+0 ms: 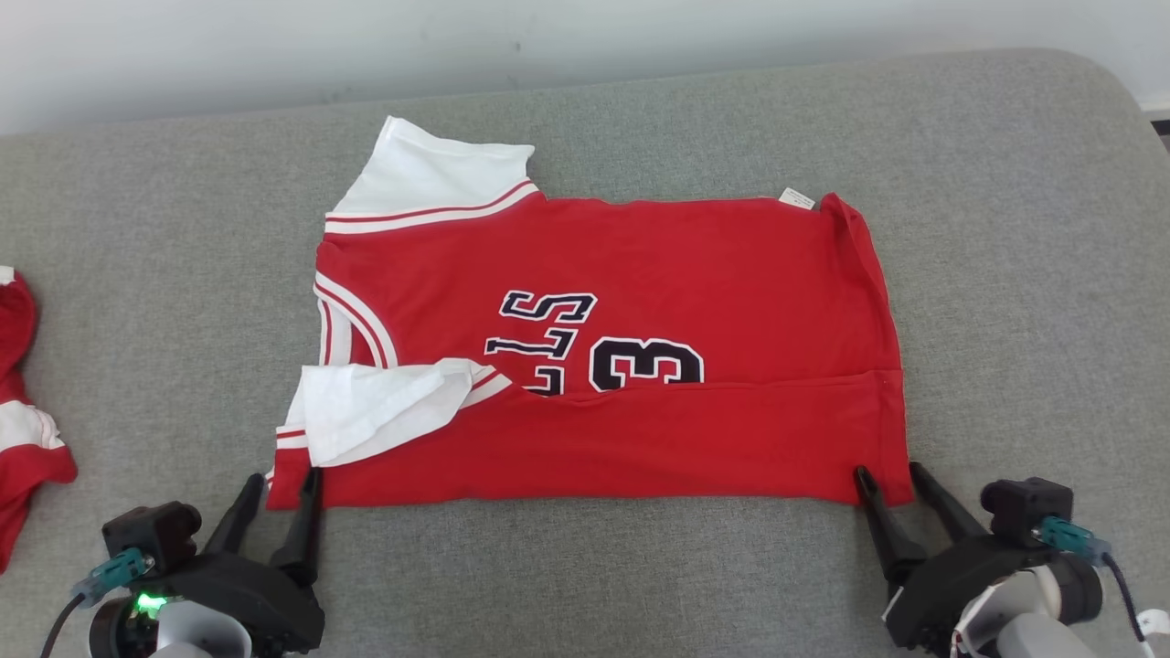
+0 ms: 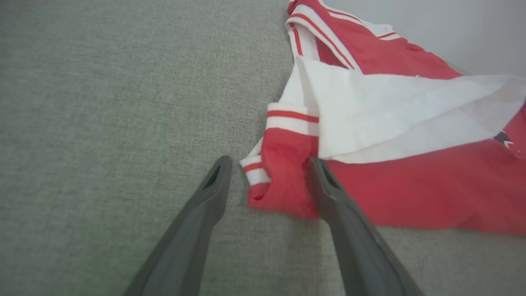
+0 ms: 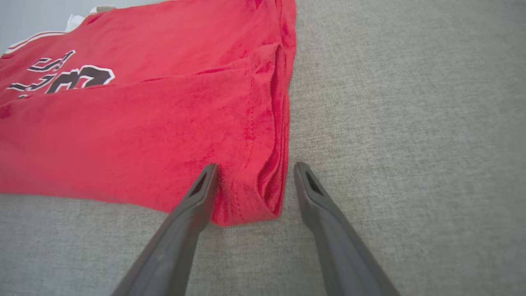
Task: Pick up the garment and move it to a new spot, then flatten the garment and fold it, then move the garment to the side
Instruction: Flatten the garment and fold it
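Observation:
The garment (image 1: 631, 320) is a red jersey with white sleeves and dark lettering, lying flat on the grey surface with its near strip folded over the front. My left gripper (image 1: 281, 480) stands open at the near left corner, and the red corner (image 2: 283, 181) lies between its fingers. My right gripper (image 1: 888, 475) stands open at the near right corner, with the hem corner (image 3: 250, 193) between its fingers. Neither pair of fingers presses the cloth.
A second red and white garment (image 1: 23, 402) lies at the left edge of the grey cushioned surface (image 1: 1005, 274). A pale wall (image 1: 548, 37) runs behind the far edge. Bare grey fabric lies right of the jersey and in front of it.

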